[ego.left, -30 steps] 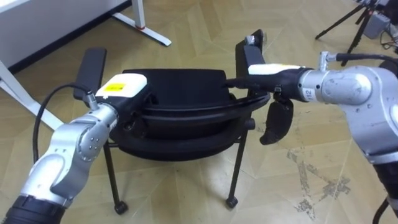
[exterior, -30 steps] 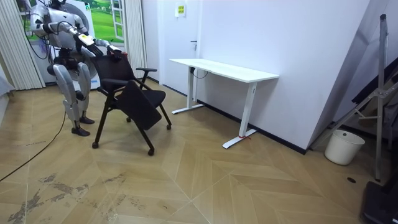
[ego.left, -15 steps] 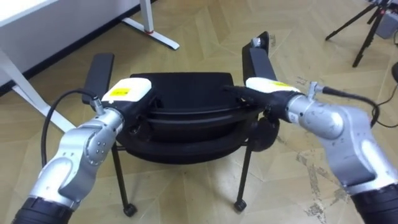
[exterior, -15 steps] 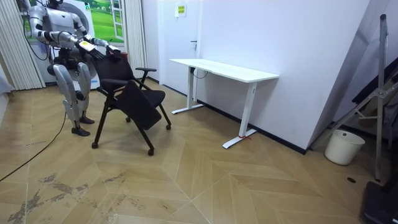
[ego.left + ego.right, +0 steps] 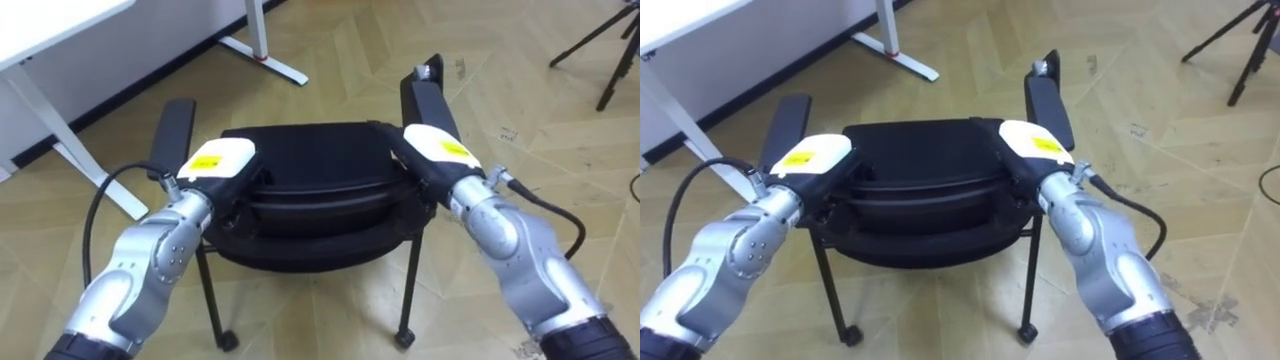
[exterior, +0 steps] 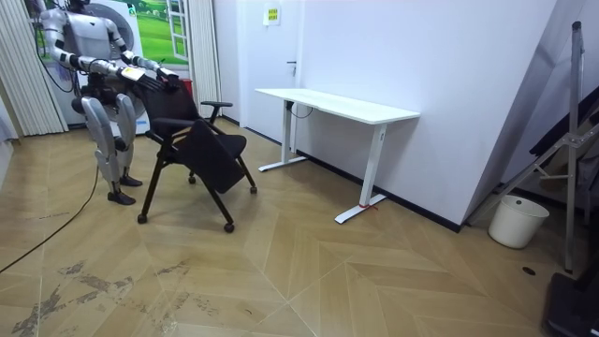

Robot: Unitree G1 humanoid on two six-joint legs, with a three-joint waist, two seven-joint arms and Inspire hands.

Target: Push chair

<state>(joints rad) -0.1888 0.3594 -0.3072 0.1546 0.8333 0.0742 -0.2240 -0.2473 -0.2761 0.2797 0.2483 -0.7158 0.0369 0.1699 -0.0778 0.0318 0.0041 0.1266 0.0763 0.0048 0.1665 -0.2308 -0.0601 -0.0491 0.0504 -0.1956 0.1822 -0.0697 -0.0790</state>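
Left robot hand (image 5: 222, 160) and right robot hand (image 5: 432, 147) sit on the chair (image 5: 305, 165) back at 12 o'clock; whether the left grips it we cannot tell; the right is open and does not. We judge equal pressure from both would roll it straight.

Eye views down, close on chair (image 5: 300, 150); room view distant

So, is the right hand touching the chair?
Touching. The left eye view shows the right hand lying on the chair at the backrest's right end, with no gap between.
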